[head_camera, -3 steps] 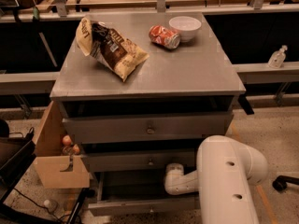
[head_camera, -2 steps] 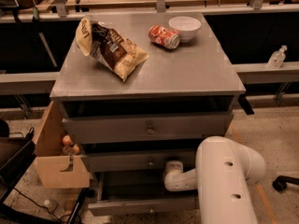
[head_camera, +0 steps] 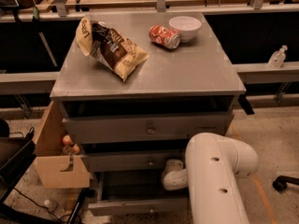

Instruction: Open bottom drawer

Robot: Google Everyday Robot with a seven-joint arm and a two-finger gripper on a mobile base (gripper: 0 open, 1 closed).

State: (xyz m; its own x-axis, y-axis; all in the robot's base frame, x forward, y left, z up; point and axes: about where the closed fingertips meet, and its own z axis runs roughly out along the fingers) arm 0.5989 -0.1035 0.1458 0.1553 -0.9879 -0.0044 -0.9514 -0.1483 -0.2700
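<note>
Where the bottom drawer (head_camera: 135, 204) juts out, the gripper (head_camera: 170, 170) sits mostly hidden above it, its grip impossible to tell.

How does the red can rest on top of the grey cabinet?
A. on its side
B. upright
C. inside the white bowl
A: the can lies on its side beside the bowl; the gripper is far below, by the bottom drawer.
</note>
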